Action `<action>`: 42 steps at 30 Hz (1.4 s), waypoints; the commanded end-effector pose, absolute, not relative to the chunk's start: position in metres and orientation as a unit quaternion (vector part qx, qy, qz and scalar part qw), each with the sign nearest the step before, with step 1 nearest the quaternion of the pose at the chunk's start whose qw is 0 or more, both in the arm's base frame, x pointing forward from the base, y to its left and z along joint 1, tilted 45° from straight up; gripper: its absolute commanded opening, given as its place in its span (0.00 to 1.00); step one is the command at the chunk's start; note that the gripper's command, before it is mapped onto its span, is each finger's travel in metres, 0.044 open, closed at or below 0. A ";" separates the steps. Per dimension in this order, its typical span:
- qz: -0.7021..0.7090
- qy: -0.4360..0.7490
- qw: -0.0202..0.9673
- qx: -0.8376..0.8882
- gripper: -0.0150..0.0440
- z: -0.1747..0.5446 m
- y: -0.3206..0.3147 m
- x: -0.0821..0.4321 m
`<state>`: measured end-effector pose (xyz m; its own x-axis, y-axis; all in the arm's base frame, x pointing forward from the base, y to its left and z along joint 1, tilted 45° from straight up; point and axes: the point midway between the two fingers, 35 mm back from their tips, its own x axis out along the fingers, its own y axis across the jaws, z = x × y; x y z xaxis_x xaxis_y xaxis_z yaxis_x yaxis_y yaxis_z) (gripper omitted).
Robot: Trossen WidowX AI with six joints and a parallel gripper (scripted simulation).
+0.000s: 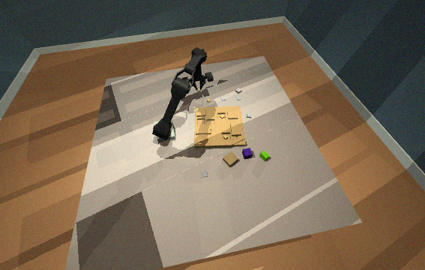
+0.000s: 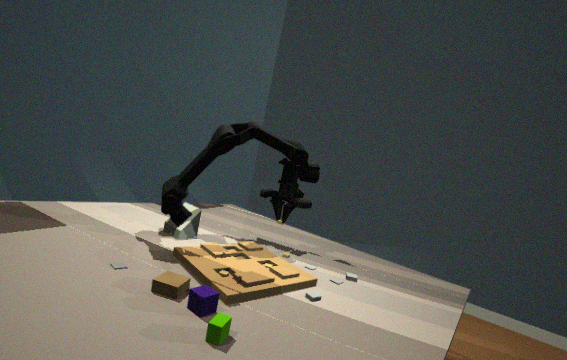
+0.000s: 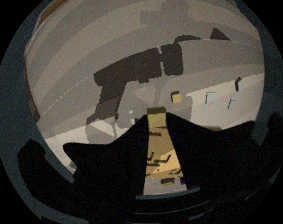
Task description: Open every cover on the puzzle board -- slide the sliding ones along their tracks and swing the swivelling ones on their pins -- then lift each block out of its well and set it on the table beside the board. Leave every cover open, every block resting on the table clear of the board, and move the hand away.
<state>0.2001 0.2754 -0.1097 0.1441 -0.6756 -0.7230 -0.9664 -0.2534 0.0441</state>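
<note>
My gripper is shut on a small yellow block, held in the air beyond the far side of the tan puzzle board. Another small yellow block rests on the table just beyond that side, clear of the board. Raised tan covers, including one at the near side and one at the right, stand beside dark openings. Lit yellowish patches show in two openings; whether they are blocks or well floors I cannot tell.
A brown block, a purple block and a green block lie off the board's near side. Several thin pale tiles lie around, one apart from the others. The arm's base stands left of the board.
</note>
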 end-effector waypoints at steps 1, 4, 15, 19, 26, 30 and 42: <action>0.324 0.570 0.227 -0.721 0.39 -0.115 0.273 0.201; 0.324 0.569 0.227 -0.721 0.39 -0.118 0.271 0.202; 0.324 0.569 0.227 -0.721 0.39 -0.132 0.260 0.206; 0.324 0.569 0.227 -0.721 0.39 -0.137 0.255 0.208; 0.323 0.569 0.228 -0.721 0.39 -0.146 0.248 0.210; 0.323 0.569 0.228 -0.721 0.39 -0.151 0.243 0.211; 0.323 0.569 0.227 -0.721 0.39 -0.164 0.229 0.213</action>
<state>0.2124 0.2340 -0.1612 0.1418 -0.6705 -0.7283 -0.9688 -0.2449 0.0369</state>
